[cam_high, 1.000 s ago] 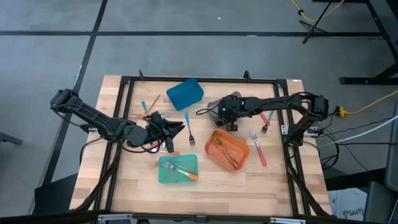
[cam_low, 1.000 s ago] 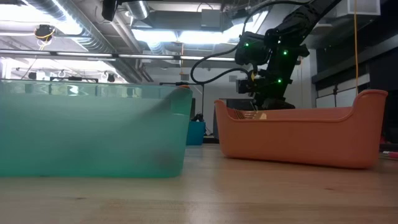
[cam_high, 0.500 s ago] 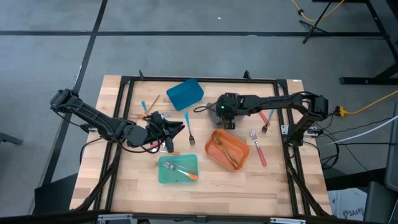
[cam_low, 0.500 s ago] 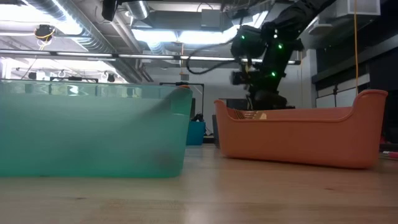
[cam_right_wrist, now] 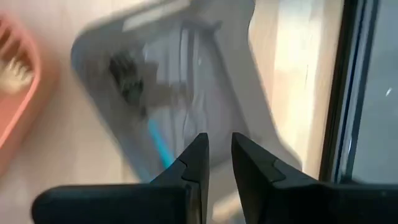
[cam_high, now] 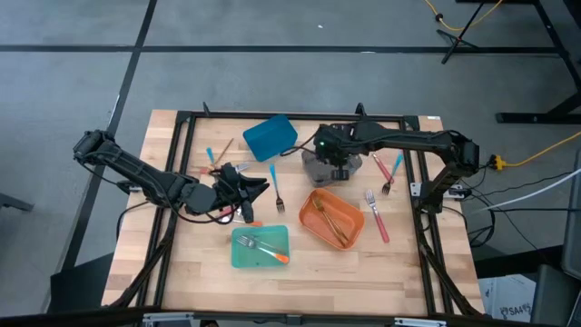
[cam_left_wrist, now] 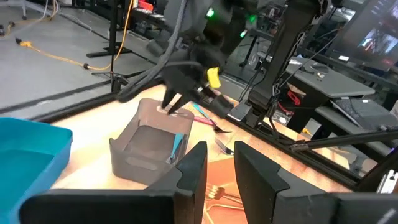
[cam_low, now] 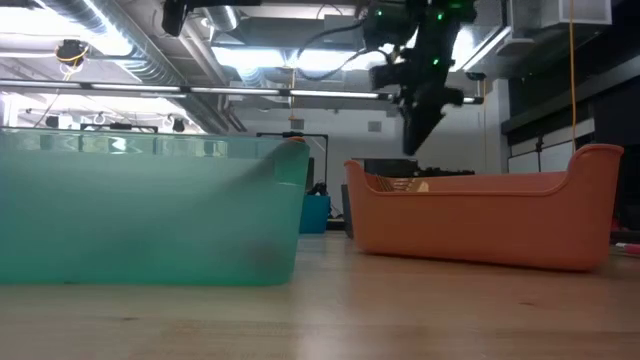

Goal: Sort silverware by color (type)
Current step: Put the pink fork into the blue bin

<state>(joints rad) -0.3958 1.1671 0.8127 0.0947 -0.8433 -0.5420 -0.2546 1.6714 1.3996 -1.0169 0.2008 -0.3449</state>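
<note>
Blue-handled utensil point(cam_right_wrist: 159, 144) lies in grey bin point(cam_right_wrist: 236, 99) below right gripper point(cam_right_wrist: 216, 155), its fingers narrowly parted, empty.

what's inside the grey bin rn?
The grey bin holds at least one blue-handled utensil, leaning against its wall. The right gripper hangs above the bin and covers part of it in the high view, so a full count isn't possible.

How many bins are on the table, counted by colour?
blue bin: 1
grey bin: 1
orange bin: 1
teal bin: 1
Total: 4
</note>
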